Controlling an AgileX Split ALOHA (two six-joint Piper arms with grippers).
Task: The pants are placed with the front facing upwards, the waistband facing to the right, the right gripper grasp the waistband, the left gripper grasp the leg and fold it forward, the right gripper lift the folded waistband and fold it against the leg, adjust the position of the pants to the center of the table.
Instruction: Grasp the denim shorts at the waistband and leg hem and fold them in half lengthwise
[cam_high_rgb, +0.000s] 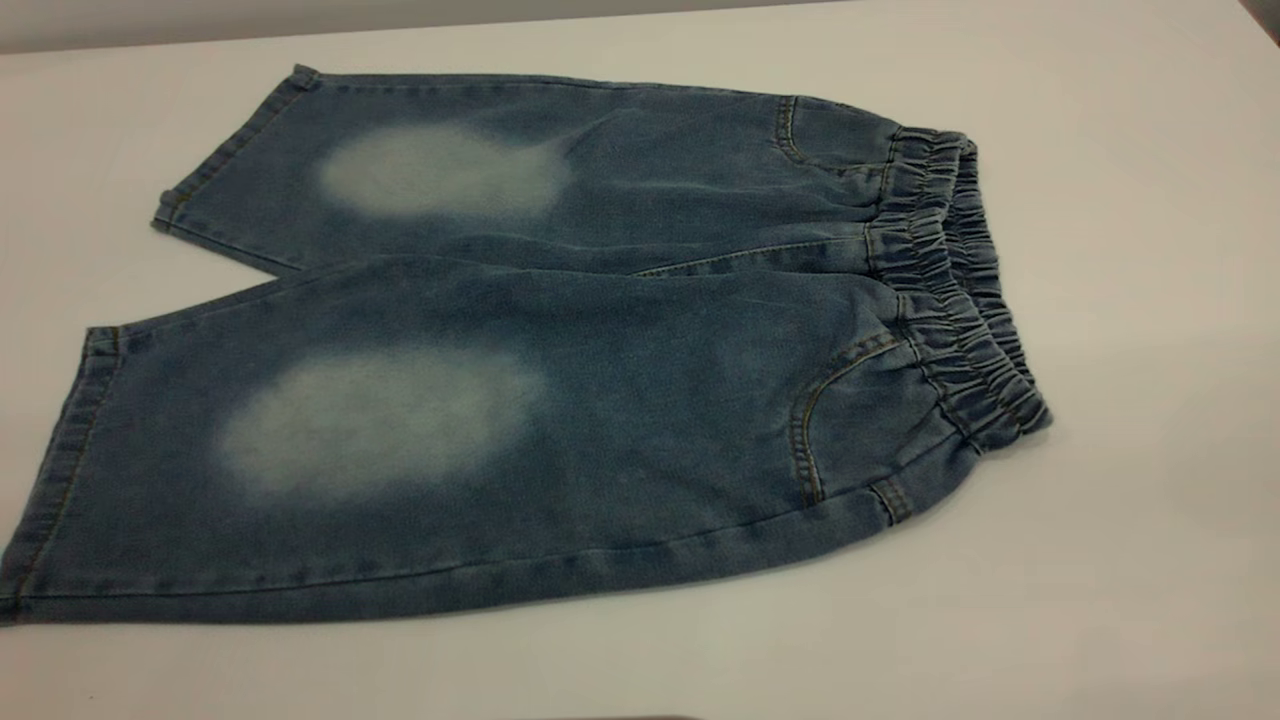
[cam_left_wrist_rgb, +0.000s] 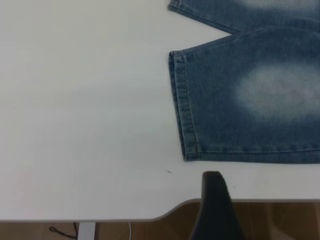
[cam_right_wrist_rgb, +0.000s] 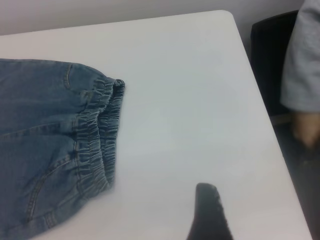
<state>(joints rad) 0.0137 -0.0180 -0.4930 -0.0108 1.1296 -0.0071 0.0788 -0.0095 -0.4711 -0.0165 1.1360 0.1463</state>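
Blue denim pants (cam_high_rgb: 600, 350) lie flat and unfolded on the white table (cam_high_rgb: 1150, 300), front up, with a pale oval on each thigh. The ruffled waistband (cam_high_rgb: 950, 270) points right and the two leg hems point left. Neither gripper shows in the exterior view. In the left wrist view, a black part of my left gripper (cam_left_wrist_rgb: 216, 200) hangs over the table's near edge, just short of the near leg's hem (cam_left_wrist_rgb: 182, 110). Seen from the right wrist, a black part of my right gripper (cam_right_wrist_rgb: 209, 210) hovers over bare table, apart from the waistband (cam_right_wrist_rgb: 100, 135).
The table's rounded near edge (cam_left_wrist_rgb: 100, 216) shows in the left wrist view, with brown floor below. Past the table's right end stand a black chair (cam_right_wrist_rgb: 267, 60) and a person's grey sleeve (cam_right_wrist_rgb: 302, 60) and hand (cam_right_wrist_rgb: 306, 127).
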